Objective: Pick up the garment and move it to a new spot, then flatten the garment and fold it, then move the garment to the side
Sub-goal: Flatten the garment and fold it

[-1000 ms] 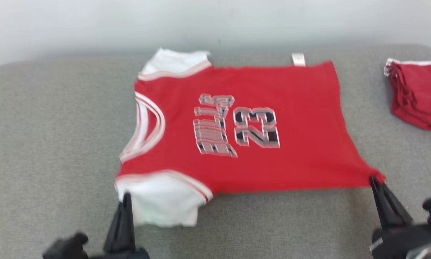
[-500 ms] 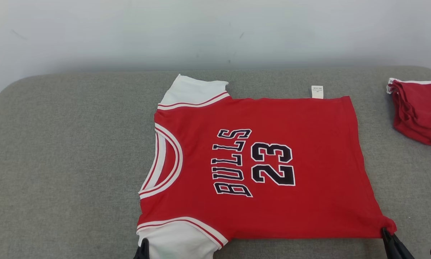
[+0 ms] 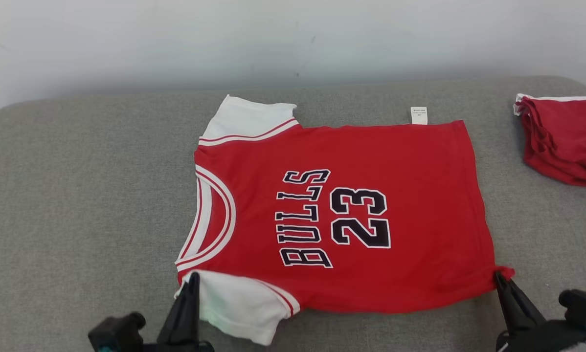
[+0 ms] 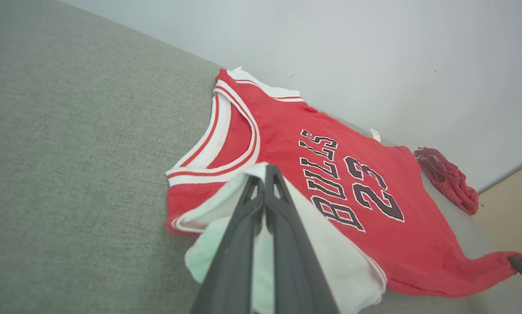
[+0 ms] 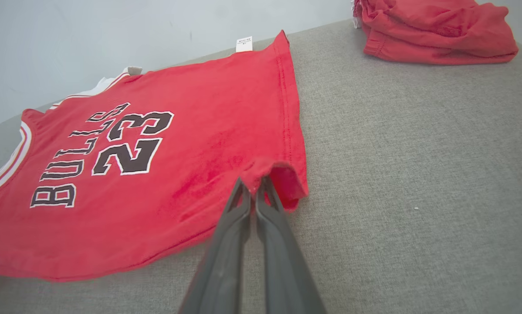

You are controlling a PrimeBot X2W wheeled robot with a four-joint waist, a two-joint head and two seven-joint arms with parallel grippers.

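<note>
Red jersey (image 3: 410,195) lies face up in the middle of the grey cushion (image 3: 78,195), turned sideways. Its collar faces the robot's left and its hem faces the right. The cloth is a soft matte knit, mostly smooth and nearly rectangular. Black lettering (image 3: 332,217) edged in white reads BULLS over 23. The collar (image 3: 210,220) is a rounded scoop banded in white and red stripes. Both sleeves are short and white with a red-striped seam. The far sleeve (image 3: 246,117) lies flat toward the pale wall (image 3: 273,39). A small white label (image 3: 418,115) pokes out past the far edge.

On the near side, the left gripper (image 3: 193,279) has its two dark fingers pressed together on the near sleeve (image 3: 239,303), pinching the white fabric by its shoulder edge. That sleeve looks loose and a little rumpled around the fingers. Over at the hem, the right gripper (image 3: 498,276) also has its fingers closed tight, nipping the near hem corner. The red cloth there is drawn into a small puckered peak, with creases running back into the body.

The cushion has a coarse woven texture and a rounded far edge. Well apart at the far right sits a red heap (image 3: 567,142) of crumpled cloth with a thin white trim.
</note>
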